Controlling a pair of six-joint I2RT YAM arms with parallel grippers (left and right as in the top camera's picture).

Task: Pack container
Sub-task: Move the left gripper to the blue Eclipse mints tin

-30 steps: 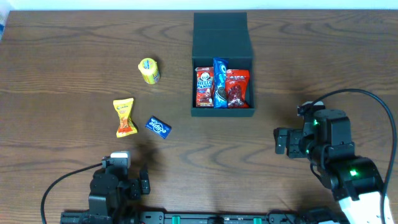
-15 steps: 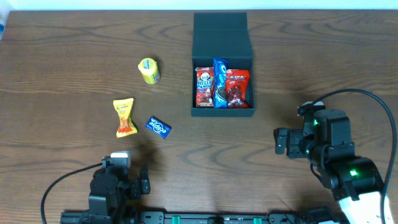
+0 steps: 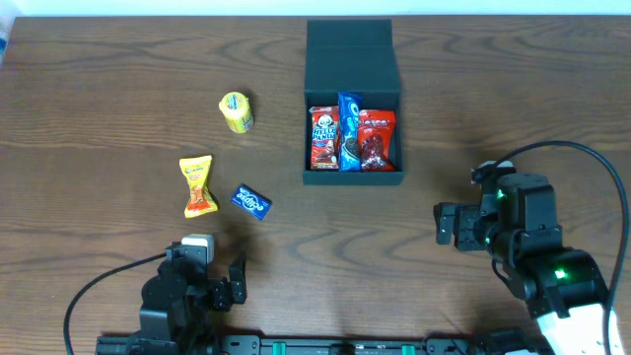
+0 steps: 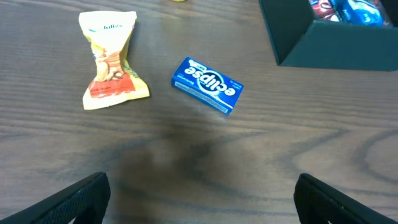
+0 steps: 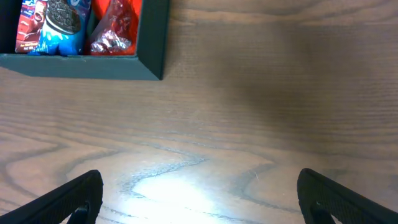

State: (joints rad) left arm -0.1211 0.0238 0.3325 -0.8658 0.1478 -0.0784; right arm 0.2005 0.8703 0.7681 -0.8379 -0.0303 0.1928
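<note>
Left tool (image 4: 200, 196): jaws spread wide, empty. Right tool (image 5: 199, 196): jaws spread wide, empty.

Shows only a corner of the container (image 4: 323, 46) in the left wrist view. Crops the Oreo packet (image 5: 59, 22) at the right wrist view's top edge. Leaves the yellow snack's (image 3: 236, 111) print unreadable overhead.

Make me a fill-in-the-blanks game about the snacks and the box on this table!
The green box holds ___ snack packets. The middle packet in it is ___. The gum pack on the table says ___. Outside the box lie ___ snacks.
Missing words: three; blue; eclipse; three.
</note>
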